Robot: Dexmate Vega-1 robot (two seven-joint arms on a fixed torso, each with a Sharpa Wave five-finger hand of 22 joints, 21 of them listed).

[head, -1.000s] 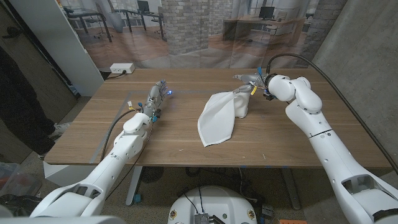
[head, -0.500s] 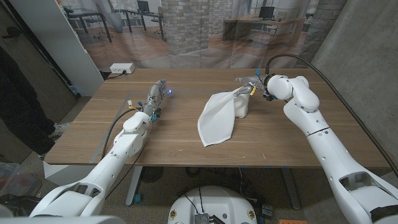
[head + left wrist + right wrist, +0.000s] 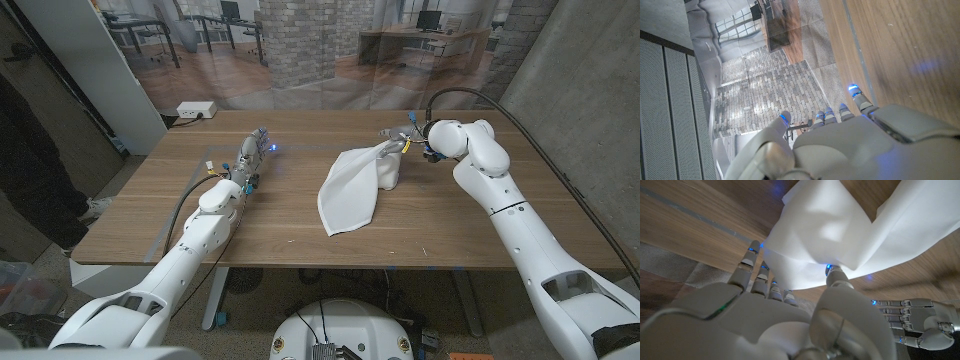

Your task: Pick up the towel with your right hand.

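The white cloth towel (image 3: 355, 185) is found on the right half of the brown wooden desk (image 3: 280, 225). Its upper corner is pinched by the right robot hand (image 3: 402, 139) and is lifted off the wood, while its lower pointed end lies on the desk, near the front edge but apart from it. In the right wrist view the towel (image 3: 840, 235) is seen gathered between the thumb and the other fingers (image 3: 751, 262) of the right robot hand (image 3: 785, 315), so the cloth is grasped there. The rest of the cloth lies in a loose fold beside this hand.

A wide strip of bare wood is left between the towel and the left robot hand (image 3: 252, 155), which is placed on the left half of the desk, well apart from the cloth. In the left wrist view the left robot hand (image 3: 840, 142) is seen with straight fingers (image 3: 859, 97) spread apart, and nothing is held in it. Its fingertips reach toward the far edge of the desk.

Open wood is also seen to the right of the towel, up to the right edge, over which the right arm comes in. A small white box (image 3: 196, 110) with a cable is seen beyond the far left corner of the desk, by the printed backdrop.
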